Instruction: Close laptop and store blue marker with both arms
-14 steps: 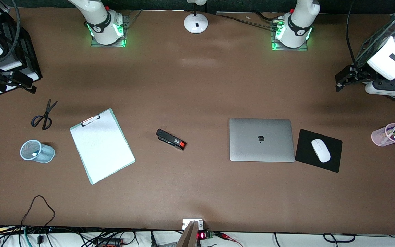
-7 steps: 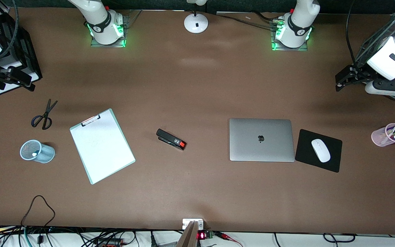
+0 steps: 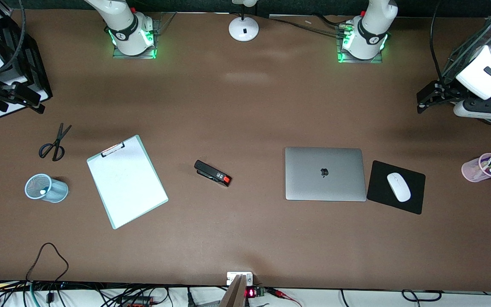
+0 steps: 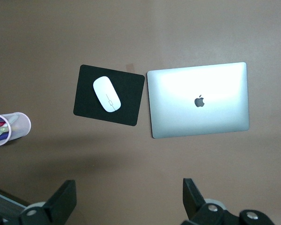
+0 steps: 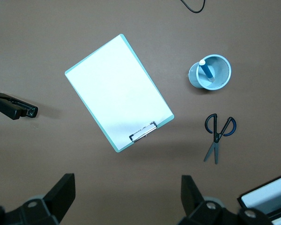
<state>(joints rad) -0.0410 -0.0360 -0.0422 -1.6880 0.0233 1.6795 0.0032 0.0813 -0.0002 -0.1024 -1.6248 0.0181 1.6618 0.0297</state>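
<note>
The laptop (image 3: 324,173) lies closed on the brown table, its silver lid and apple logo up; it also shows in the left wrist view (image 4: 199,100). The blue marker (image 5: 206,71) stands in a light-blue mesh cup (image 5: 221,79), white end up; the cup (image 3: 46,188) is near the right arm's end of the table. My left gripper (image 3: 420,102) (image 4: 129,194) is open and empty, high over the table's left-arm end. My right gripper (image 3: 36,104) (image 5: 127,190) is open and empty, high over the right-arm end.
A clipboard (image 3: 127,181), a black stapler (image 3: 212,173) and scissors (image 3: 54,143) lie toward the right arm's end. A black mouse pad (image 3: 377,187) with a white mouse (image 3: 398,186) lies beside the laptop. A pink cup of pens (image 3: 482,167) stands at the left arm's end.
My right gripper has shifted slightly at the table's right-arm end. The left arm and the things on the table have not moved.
</note>
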